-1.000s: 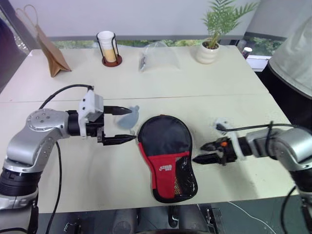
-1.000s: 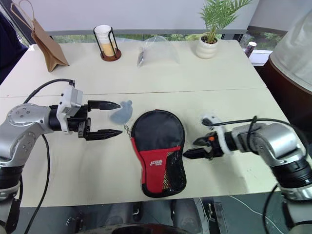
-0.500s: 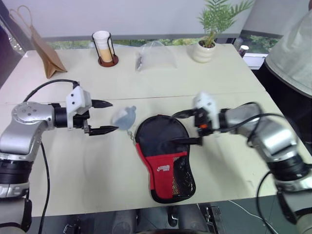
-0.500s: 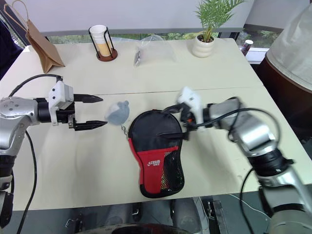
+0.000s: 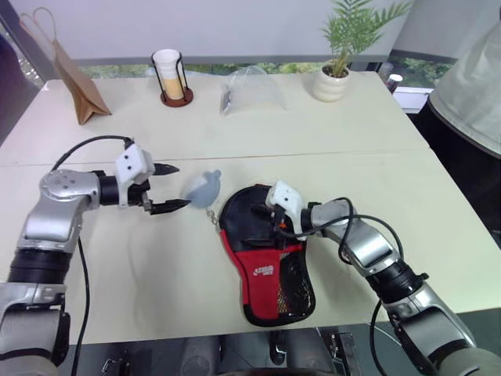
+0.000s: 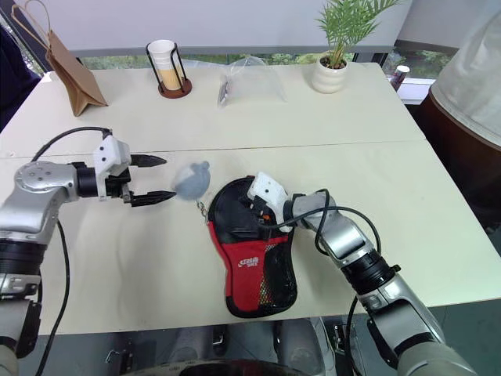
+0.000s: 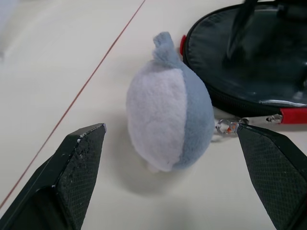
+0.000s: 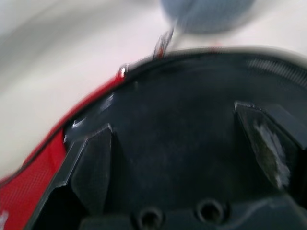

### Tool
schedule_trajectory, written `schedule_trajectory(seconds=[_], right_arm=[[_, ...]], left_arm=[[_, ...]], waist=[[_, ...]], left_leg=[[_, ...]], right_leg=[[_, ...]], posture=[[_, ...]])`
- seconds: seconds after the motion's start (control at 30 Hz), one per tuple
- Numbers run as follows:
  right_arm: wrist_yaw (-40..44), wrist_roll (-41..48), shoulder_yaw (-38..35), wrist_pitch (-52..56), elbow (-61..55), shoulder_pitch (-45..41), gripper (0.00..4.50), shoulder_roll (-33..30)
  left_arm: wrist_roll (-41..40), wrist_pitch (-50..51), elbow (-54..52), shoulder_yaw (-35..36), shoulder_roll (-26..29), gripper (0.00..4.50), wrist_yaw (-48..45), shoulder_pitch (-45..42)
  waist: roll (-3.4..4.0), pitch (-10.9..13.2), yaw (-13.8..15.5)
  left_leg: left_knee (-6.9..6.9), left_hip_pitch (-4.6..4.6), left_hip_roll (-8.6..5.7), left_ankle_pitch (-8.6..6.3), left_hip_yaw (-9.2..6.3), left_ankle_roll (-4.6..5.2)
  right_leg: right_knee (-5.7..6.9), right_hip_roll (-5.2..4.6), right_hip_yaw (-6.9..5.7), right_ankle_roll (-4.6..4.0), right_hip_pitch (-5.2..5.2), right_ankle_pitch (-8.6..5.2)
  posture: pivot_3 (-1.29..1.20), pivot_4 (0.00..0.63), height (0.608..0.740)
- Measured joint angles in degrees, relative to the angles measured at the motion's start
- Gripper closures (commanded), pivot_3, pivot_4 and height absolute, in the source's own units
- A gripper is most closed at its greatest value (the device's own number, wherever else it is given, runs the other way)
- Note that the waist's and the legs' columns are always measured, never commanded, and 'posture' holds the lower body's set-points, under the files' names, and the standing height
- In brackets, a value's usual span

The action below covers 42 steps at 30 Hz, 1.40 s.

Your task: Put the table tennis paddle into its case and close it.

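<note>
Swinging in from the worktop's right side, the right gripper (image 6: 254, 215) now hangs over the round black top of the case (image 5: 266, 262), jaws spread and empty; its fingertips blur against the dark fabric. Left gripper (image 5: 174, 188) stands wide apart, framing a grey-white plush charm (image 7: 168, 127). The case lies near the front edge, not yet zipped; the paddle cannot be made out.

One case (image 5: 262, 254), one grey-white plush charm (image 5: 202, 189), one paper bag (image 5: 78, 92), one cup in a wire holder (image 5: 169, 74), one clear plastic bag (image 5: 252, 90), one potted plant (image 5: 337, 66), two pincers: left (image 5: 166, 188), right (image 5: 275, 227).
</note>
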Motion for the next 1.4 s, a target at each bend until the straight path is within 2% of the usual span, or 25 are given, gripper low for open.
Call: schedule_trajectory(seconds=[0.43, 0.53, 0.67, 0.77, 0.93, 1.03, 1.17, 1.4], right_arm=[[0.75, -2.58, 0.38, -0.36, 1.42, -0.58, 0.03, 1.18], [0.21, -2.64, 0.33, 0.16, 0.78, -0.21, 0.00, 1.28], [-0.72, -3.16, 0.29, 1.60, -0.89, 0.46, 0.00, 1.28], [-1.50, -3.55, 0.22, 2.92, -2.47, 1.21, 0.00, 1.26], [-2.87, -4.14, -0.23, 6.27, -5.54, 2.48, 0.00, 1.14], [-3.18, -4.39, -0.38, 8.43, -6.86, 2.70, 0.00, 1.22], [-3.77, -4.78, -0.19, 12.05, -8.67, 2.88, 0.00, 1.59], [-5.37, -4.83, 0.11, 16.98, -10.35, 2.94, 0.00, 3.00]], left_arm=[[8.34, -11.13, 16.38, -5.30, -8.91, 0.00, 4.22, -7.41], [9.16, -12.51, 19.80, -5.48, -10.63, 0.91, 4.61, -9.45], [9.52, -12.59, 23.06, -5.51, -11.68, 2.99, 3.18, -11.98], [9.63, -13.18, 26.42, -5.92, -12.15, 4.34, 1.27, -13.76], [10.75, -14.31, 35.27, -6.49, -13.77, 4.45, -0.51, -19.56], [13.57, -17.40, 43.80, -7.45, -16.10, 4.45, 1.43, -25.31], [19.74, -23.30, 55.20, -9.73, -19.93, 4.45, 10.50, -33.32], [26.66, -27.22, 63.16, -11.04, -25.43, 4.45, 23.26, -39.39]], waist=[[-0.02, -0.08, -0.09], [-0.02, -0.08, -0.19], [-0.01, -0.10, -0.21], [-0.02, -0.10, -0.19], [-0.06, -0.14, -0.03], [-0.13, -0.19, 0.17], [-0.15, -0.20, 0.10], [-0.16, -0.21, -0.35]], left_leg=[[0.00, 0.29, 0.00, 0.00, -0.01, 0.00], [0.00, 0.30, 0.00, 0.00, 0.00, 0.00], [0.00, 0.32, 0.00, 0.00, 0.00, 0.00], [0.00, 0.33, 0.00, 0.00, -0.01, 0.00], [0.01, 0.34, 0.00, 0.00, -0.03, 0.00], [0.02, 0.33, -0.01, 0.00, -0.03, 0.00], [0.02, 0.33, -0.01, 0.00, -0.04, 0.01], [-0.01, 0.33, -0.01, -0.01, -0.06, 0.01]], right_leg=[[0.05, 0.01, 0.00, 0.00, 0.24, 0.00], [0.06, 0.00, 0.00, 0.00, 0.24, 0.00], [0.07, 0.00, 0.00, 0.00, 0.25, 0.00], [0.07, 0.00, 0.00, 0.00, 0.26, 0.00], [0.07, 0.00, 0.00, -0.01, 0.29, 0.00], [0.07, 0.00, -0.01, 0.00, 0.30, 0.00], [0.06, 0.00, 0.00, 0.00, 0.31, 0.00], [0.06, 0.01, -0.01, 0.01, 0.29, 0.00]], posture=[[0.00, 0.150, 0.740], [0.00, 0.150, 0.740], [0.00, 0.150, 0.740], [0.00, 0.150, 0.740], [0.00, 0.150, 0.740], [0.00, 0.150, 0.740], [0.00, 0.150, 0.740], [0.00, 0.150, 0.740]])
